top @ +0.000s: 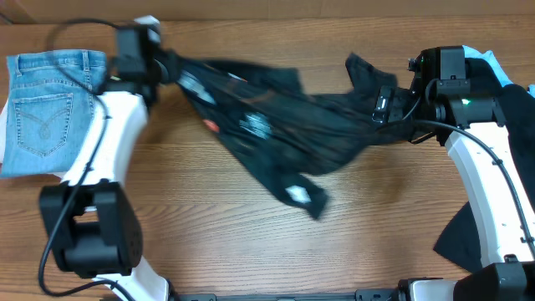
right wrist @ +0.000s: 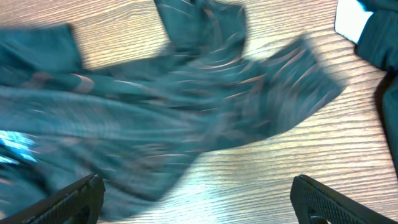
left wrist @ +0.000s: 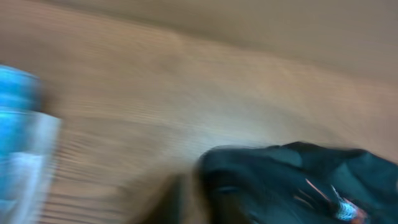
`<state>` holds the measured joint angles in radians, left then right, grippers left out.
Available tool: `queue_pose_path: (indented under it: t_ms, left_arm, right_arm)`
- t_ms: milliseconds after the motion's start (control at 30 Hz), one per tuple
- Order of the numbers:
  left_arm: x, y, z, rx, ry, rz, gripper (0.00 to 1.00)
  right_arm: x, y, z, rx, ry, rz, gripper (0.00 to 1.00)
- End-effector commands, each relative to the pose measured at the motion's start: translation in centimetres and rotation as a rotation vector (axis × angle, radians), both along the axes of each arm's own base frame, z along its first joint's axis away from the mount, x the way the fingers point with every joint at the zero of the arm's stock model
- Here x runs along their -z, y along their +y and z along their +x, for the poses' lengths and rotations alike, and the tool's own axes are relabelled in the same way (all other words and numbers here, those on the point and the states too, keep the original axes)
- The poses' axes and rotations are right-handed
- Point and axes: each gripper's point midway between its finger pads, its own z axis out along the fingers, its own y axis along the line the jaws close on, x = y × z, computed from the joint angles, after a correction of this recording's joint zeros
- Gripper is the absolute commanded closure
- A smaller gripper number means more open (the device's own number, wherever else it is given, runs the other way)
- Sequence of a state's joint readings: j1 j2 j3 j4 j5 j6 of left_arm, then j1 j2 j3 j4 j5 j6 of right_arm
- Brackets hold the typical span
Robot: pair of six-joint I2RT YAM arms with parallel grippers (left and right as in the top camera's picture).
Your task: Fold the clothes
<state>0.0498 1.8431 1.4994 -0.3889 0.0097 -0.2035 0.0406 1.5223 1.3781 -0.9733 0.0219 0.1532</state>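
Observation:
The black jersey with thin orange lines and white lettering stretches across the far middle of the table, partly lifted and motion-blurred. My left gripper is at its left end, with the cloth bunched into the jaws. In the left wrist view, which is badly blurred, the jersey fills the lower right. My right gripper is at the jersey's right end. In the right wrist view its fingers are wide open over bare wood, with the jersey just beyond them.
Folded light-blue jeans lie at the far left. A plain black garment lies at the right edge by the right arm, and it also shows in the right wrist view. A light-blue cloth sits at the far right.

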Motion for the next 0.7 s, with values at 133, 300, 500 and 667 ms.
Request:
queue_pose_path:
  t_ms: [133, 300, 500, 667]
  left_arm:
    - [0.7, 1.5, -4.4, -0.033, 0.188, -0.143, 0.0]
    - [3.9, -3.0, -10.8, -0.003, 0.497, -0.311, 0.0]
    - [6.2, -8.7, -15.4, 0.101, 0.691, -0.287, 0.0]
    - [9.3, -12.1, -17.7, 0.049, 0.769, -0.318, 0.0]
  right_arm:
    - [-1.2, 0.1, 0.1, -0.001, -0.033, 0.009, 0.0]
    - [-1.2, 0.1, 0.0, -0.001, -0.031, 0.008, 0.0]
    - [-1.1, 0.1, 0.0, -0.001, -0.029, 0.008, 0.0]
    - [-1.1, 0.1, -0.1, -0.001, -0.023, 0.008, 0.0]
